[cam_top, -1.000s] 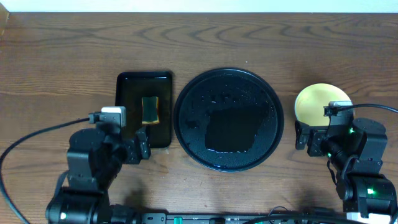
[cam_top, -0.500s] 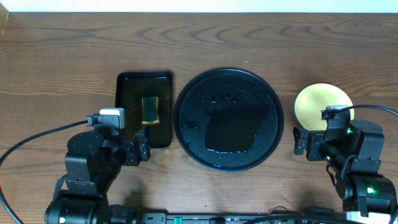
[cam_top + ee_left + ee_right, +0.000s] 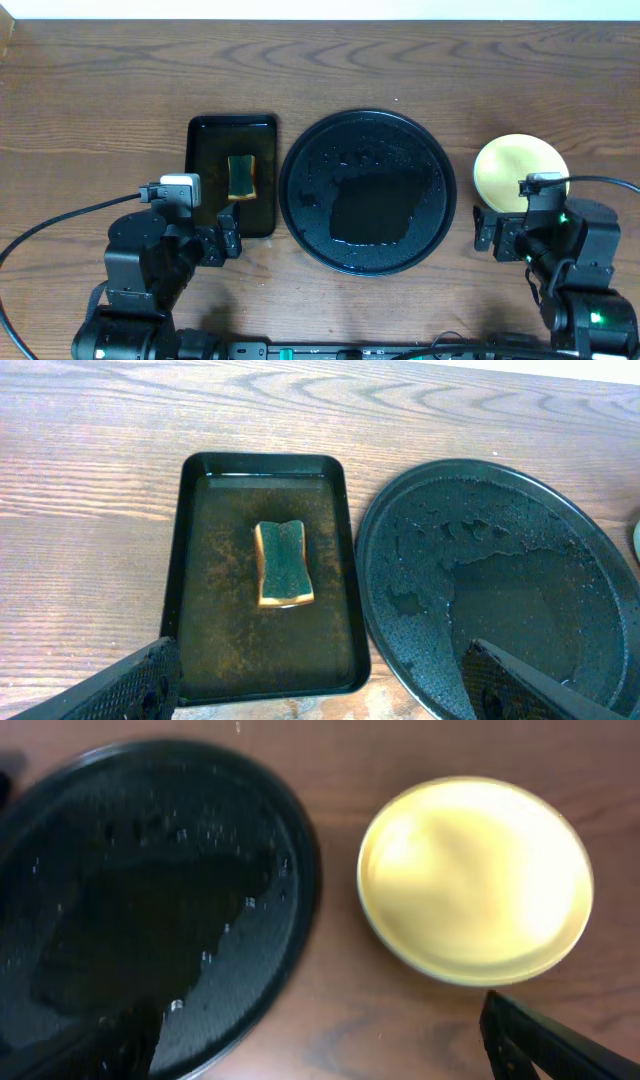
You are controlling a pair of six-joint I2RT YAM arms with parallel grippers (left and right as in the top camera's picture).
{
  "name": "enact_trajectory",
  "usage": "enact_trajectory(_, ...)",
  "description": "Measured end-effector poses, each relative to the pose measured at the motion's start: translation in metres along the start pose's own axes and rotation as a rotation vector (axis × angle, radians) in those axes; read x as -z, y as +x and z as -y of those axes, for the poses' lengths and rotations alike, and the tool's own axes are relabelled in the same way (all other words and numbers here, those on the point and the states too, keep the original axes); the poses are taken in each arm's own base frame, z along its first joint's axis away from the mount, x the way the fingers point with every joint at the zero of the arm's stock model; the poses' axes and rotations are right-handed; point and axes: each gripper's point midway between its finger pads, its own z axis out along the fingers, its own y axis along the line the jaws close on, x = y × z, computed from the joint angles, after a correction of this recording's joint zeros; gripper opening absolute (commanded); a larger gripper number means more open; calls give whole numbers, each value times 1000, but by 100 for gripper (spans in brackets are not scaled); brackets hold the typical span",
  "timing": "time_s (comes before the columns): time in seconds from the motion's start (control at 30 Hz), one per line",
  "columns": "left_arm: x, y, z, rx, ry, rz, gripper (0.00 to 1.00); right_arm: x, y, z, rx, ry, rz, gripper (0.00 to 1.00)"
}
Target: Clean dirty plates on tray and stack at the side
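Note:
The large round black tray [image 3: 367,190] sits mid-table, wet and with no plates on it; it also shows in the left wrist view [image 3: 500,580] and the right wrist view [image 3: 150,900]. A pale yellow plate [image 3: 515,165] lies on the table right of the tray, clean-looking in the right wrist view [image 3: 475,880]; any plates under it are hidden. No mint-blue plate shows. My left gripper [image 3: 320,695] is open and empty, near the sponge tray's front edge. My right gripper [image 3: 330,1050] is open and empty, just in front of the yellow plate.
A smaller rectangular black tray [image 3: 205,200] holding a sponge [image 3: 241,176] stands left of the round tray; it also shows in the left wrist view [image 3: 190,610]. Bare wooden table lies behind all of them.
The right arm has drawn back slightly toward the front of the table. The yellow plate, hidden in part by the right arm before, shows more fully.

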Motion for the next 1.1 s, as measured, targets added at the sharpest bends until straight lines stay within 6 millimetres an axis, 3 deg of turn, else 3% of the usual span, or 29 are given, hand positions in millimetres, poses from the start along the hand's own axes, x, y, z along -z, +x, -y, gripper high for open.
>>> enact_trajectory(0.2, 0, 0, 0, 0, 0, -1, 89, 11, -27, -16, 97, -41, 267, 99)
enact_trajectory(0.43, 0, 0, 0, 0, -1, -1, 89, 22, -27, -35, 170, -102, 567, 99)
enact_trajectory(0.67, 0, 0, -1, 0, -3, 0, 89, 24, -28, -37, 189, -112, 777, 99)
enact_trajectory(0.87, 0, 0, -1, 0, -3, 0, 90, 9, -14, -31, 179, -84, 815, 99)
enact_trajectory(1.1, 0, 0, -1, 0, -3, 0, 90, -26, 22, -21, 159, -50, 636, 99)
